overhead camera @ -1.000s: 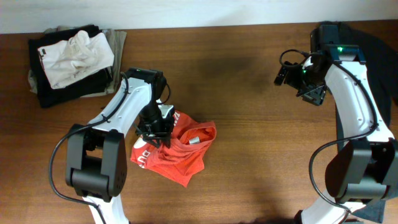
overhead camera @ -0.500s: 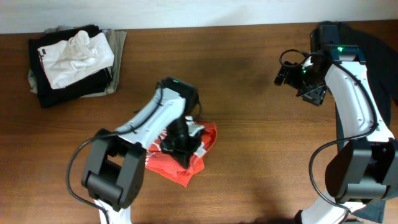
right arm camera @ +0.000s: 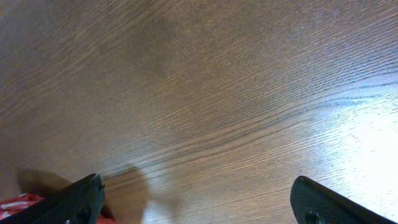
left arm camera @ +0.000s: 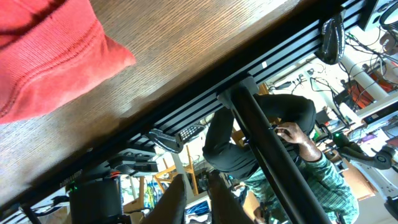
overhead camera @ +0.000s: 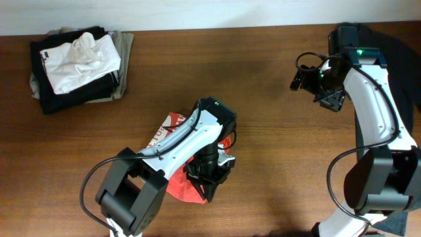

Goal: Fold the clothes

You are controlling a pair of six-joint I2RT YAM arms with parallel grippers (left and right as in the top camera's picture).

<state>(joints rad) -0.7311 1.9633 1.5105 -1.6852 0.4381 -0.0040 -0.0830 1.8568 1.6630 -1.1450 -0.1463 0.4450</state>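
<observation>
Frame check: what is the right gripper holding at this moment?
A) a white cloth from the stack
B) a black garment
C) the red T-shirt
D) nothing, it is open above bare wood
D: in the right wrist view the right gripper has its fingers spread wide over the bare table with nothing between them, and the red T-shirt lies well away from it in the overhead view.

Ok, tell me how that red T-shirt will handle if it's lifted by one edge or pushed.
Probably floppy: the red-orange T-shirt lies crumpled in soft folds on the wooden table, so a lifted edge would likely drape and trail the rest. Pushed, it would likely bunch rather than slide flat. Its knit weave in the left wrist view suggests light cloth.
</observation>
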